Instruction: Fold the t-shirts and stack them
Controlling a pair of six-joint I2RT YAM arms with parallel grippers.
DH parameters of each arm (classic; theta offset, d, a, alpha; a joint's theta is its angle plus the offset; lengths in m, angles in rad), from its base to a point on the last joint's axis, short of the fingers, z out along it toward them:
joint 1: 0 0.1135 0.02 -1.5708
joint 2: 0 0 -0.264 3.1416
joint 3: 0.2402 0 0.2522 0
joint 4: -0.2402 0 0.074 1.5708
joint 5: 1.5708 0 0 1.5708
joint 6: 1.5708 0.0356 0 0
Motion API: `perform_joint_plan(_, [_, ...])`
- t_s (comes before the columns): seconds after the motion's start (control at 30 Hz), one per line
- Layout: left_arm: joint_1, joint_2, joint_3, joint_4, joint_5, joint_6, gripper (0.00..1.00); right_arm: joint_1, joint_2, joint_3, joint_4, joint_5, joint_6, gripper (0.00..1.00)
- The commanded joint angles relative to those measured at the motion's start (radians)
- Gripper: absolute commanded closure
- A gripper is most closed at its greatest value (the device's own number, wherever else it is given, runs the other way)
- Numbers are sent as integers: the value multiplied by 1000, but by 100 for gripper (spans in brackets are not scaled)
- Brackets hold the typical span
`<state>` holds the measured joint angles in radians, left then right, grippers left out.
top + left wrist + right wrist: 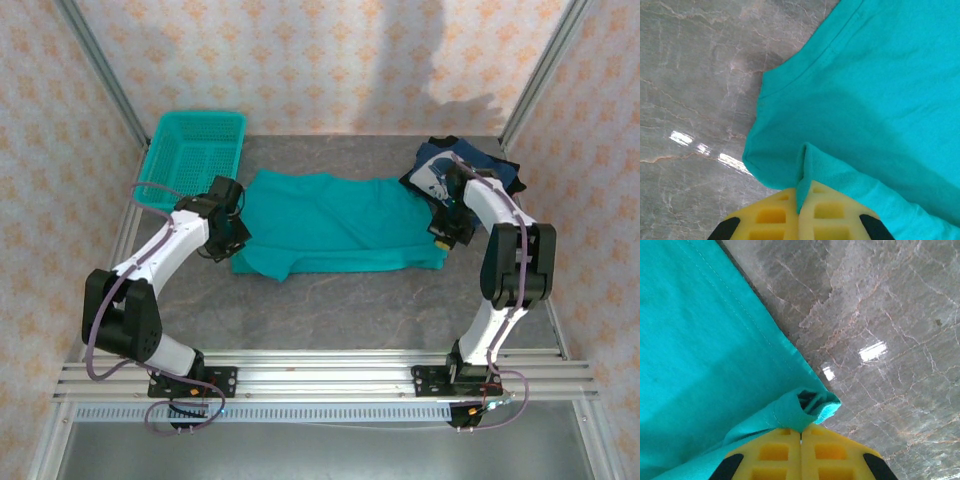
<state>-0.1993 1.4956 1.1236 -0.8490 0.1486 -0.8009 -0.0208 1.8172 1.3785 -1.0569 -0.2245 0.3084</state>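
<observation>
**Robot arms pinched a teal shirt (pixel 330 225) at both ends on the desk (pixel 340 310).**
The left fingers (pixel 807 200) were clenched on a fold at one end and the right fingers (pixel 795 440) on a bunched corner opposite, apparently so the cloth could be folded evenly. A navy shirt (pixel 490 168) lay far right, near the right arm, and a basket (pixel 195 150) far left.

Robot lab test cell, floral wallpaper panels (pixel 330 60) far and sides, aluminium frame posts (pixel 100 78), marble-look table (pixel 340 310), arms (pixel 165 250) bolted to near rails (pixel 320 375)
</observation>
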Motion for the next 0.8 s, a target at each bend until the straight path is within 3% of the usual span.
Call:
perform_joint_plan(0.0, [14,17,42,-25,-52,26,100,-11,25,40,-12,41,-20,100])
perform_joint_plan(0.77, [29,228,188,-13,-109,91,100,-18,201,197,-21,23,-39,100])
